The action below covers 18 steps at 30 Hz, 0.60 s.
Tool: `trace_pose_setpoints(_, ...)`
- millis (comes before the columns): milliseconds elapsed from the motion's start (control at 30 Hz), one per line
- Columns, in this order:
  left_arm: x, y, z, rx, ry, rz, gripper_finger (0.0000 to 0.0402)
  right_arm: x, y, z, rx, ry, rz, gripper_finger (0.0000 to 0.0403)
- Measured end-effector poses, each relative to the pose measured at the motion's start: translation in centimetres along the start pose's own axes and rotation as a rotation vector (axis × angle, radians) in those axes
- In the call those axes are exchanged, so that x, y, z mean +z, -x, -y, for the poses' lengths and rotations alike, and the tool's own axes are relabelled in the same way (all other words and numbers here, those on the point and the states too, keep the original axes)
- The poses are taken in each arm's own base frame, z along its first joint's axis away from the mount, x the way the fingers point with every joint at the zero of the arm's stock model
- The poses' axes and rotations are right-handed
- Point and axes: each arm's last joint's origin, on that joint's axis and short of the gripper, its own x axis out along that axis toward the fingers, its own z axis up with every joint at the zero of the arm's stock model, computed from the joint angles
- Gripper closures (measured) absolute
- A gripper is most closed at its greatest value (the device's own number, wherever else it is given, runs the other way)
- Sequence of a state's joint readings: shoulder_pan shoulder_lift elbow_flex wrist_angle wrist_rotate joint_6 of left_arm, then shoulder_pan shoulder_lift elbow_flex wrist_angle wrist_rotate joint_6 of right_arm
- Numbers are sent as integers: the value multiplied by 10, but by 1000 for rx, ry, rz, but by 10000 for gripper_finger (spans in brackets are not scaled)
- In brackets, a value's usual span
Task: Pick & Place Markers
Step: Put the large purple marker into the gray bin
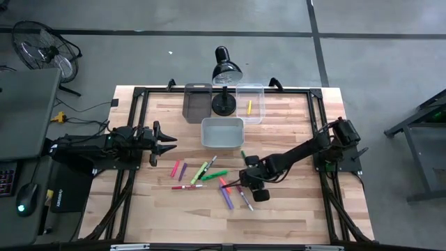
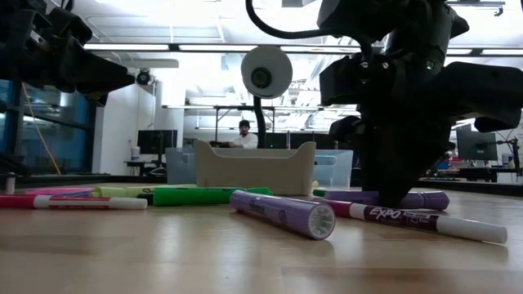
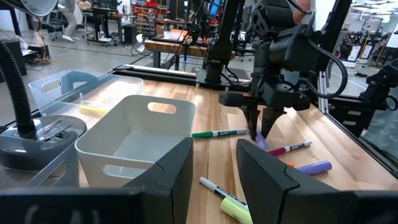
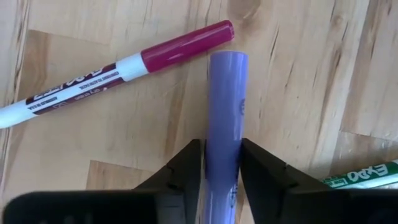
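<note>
Several markers lie scattered on the wooden table point(image 1: 293, 209): pink point(image 1: 175, 168), yellow-green point(image 1: 200, 172), green point(image 1: 210, 164), red point(image 1: 187, 187), purple point(image 1: 227, 200) and white-barrelled point(image 1: 245, 201). A yellow marker point(image 1: 249, 107) lies in the clear bin point(image 1: 259, 90). My right gripper point(image 4: 221, 162) points down among them, shut on a purple marker point(image 4: 225, 118) that lies flat. A magenta-capped marker point(image 4: 118, 68) lies beside it. My left gripper point(image 1: 169, 144) hovers open at the table's left, touching nothing. My right gripper pinches the purple marker's barrel point(image 4: 224, 140) between its two fingers point(image 4: 186, 165), one on each side. It comes from above, pointing down, with the fingers across the marker. In the low view the marker point(image 2: 421, 198) lies level on the table under the gripper.
A white bin point(image 1: 222, 132) stands at the table's middle, a dark grey bin point(image 1: 197, 102) and the clear bin behind it, with a black desk lamp point(image 1: 225, 77) between those two. A person point(image 2: 243, 135) sits far off in the room. Bare wood lies toward the near edge.
</note>
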<state>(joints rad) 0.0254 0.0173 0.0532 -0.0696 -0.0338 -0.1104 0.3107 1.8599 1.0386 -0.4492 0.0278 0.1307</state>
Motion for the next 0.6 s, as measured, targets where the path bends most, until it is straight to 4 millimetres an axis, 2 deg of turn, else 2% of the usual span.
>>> trace_pose_setpoints(200, 0, 0, 0, 0, 0, 0, 279, 3, 2, 1, 5, -3, 9, 340)
trace_pose_setpoints(600, 0, 0, 0, 0, 0, 0, 279, 31, 21, 14, -15, -47, 51, 335)
